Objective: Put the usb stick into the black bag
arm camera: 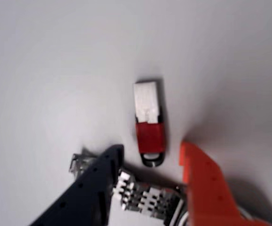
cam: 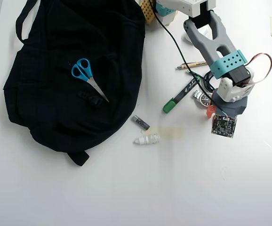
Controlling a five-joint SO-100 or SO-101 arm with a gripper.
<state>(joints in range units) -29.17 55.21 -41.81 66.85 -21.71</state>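
Note:
The usb stick lies flat on the white table in the wrist view, with a white end farthest from me, a red body and a small black loop nearest me. My gripper is open, its dark finger to the left and its orange finger to the right of the stick's loop end, neither touching it. In the overhead view the gripper hangs at the right and covers the stick. The black bag lies far off at the upper left.
Blue-handled scissors rest on the bag. A green-capped marker, a pen, a dark grey stick and a white ribbed cap lie between bag and arm. A metal link band sits under the gripper.

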